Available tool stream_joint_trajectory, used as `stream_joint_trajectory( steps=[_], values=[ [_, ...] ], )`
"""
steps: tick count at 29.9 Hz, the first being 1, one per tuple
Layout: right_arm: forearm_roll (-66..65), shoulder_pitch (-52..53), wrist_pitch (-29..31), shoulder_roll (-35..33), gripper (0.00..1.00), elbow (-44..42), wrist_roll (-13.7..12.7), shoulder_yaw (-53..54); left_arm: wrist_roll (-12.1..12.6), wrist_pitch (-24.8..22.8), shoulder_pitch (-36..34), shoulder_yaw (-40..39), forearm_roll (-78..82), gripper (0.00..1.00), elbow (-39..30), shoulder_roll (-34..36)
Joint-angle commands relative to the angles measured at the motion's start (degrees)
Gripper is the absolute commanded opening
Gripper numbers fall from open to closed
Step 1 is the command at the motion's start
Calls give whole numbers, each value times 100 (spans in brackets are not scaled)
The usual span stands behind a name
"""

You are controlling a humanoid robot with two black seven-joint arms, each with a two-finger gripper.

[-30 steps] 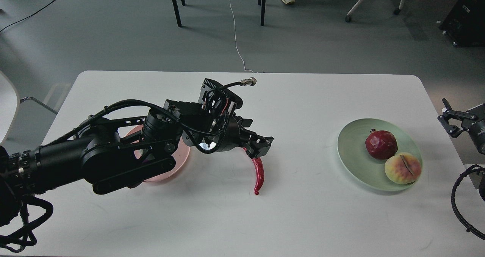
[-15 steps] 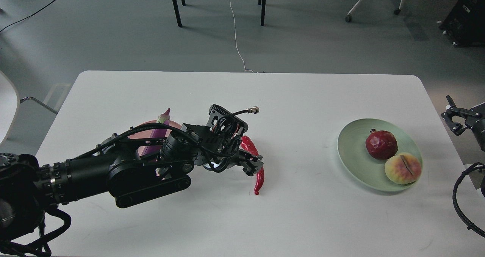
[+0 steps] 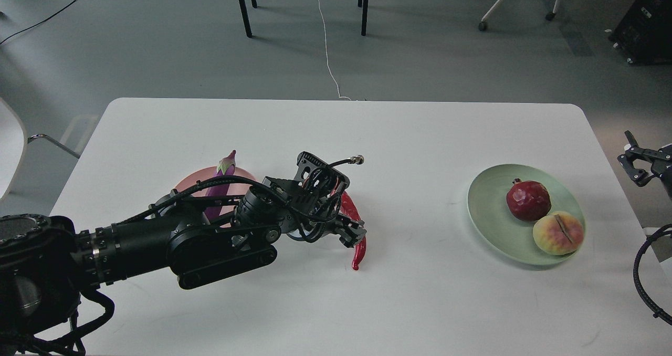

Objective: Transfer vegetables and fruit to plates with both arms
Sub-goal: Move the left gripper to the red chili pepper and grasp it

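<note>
left pincer point(image 3: 353, 234) low over chili pepper point(image 3: 358, 247), grip unclear; pepper's long axis near-far, tip toward camera

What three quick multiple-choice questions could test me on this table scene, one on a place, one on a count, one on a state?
1. Where is the eggplant?
A. on the pink plate
B. on the green plate
C. on the floor

2. How many fruits lie on the green plate?
A. one
B. two
C. three

3. Where does the red chili pepper lie?
A. on a plate
B. on the white table, at the left gripper
C. in the air

Answers: 1 A, its stem end pokes out over the pink rim. 2 B, a pomegranate and a peach. 3 B, its tip touches the tabletop.
</note>
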Motion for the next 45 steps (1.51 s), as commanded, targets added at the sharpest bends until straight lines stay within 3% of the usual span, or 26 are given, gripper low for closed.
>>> stream_joint_trajectory(
  steps=[1,29,45],
  values=[
    [0,-8,0,-10,99,-7,2,0,0,-1,42,0,-18,79,63,2],
    [0,-87,0,-98,99,-34,2,9,-8,-1,-29,-26,-97,84,-16,-349],
    [0,-122,0,-90,99,-34,2,9,0,-1,68,18,-45,81,63,-358]
  ],
)
